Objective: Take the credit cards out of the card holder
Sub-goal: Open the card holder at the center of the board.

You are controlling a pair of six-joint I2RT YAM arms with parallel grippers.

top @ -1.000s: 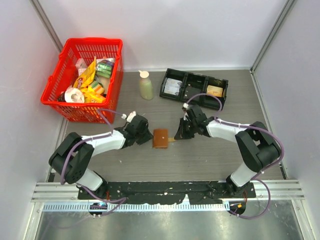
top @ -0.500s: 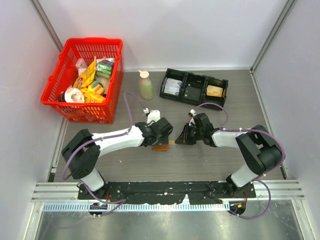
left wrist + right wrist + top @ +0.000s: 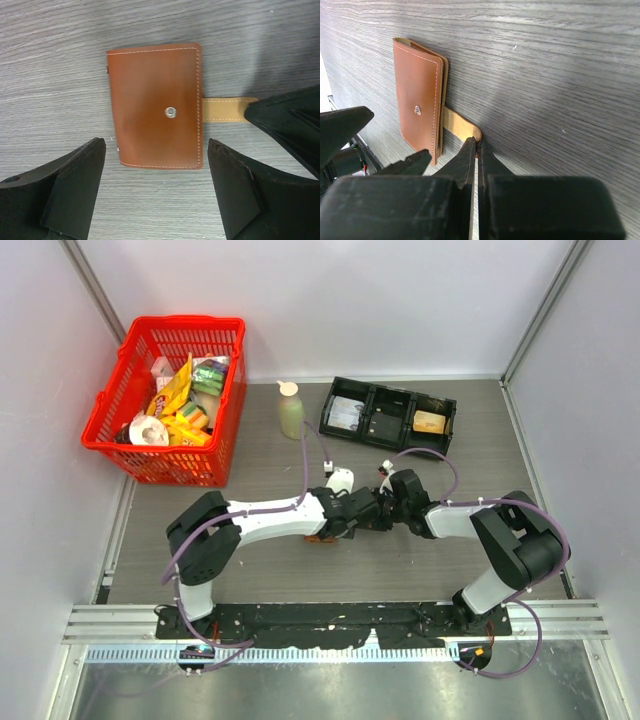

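Just one card holder [image 3: 155, 107], one strap [image 3: 225, 110].

The grey wood-grain counter [image 3: 270, 570] carries a red basket [image 3: 185, 320] at its far left, with a bottle [image 3: 292, 412] and a black tray [image 3: 328, 412] along the far edge. Nearer the middle, the brown card holder [image 3: 155, 120] lies flat and closed, snap upward, a tan stitched tab [image 3: 225, 110] jutting from one side.
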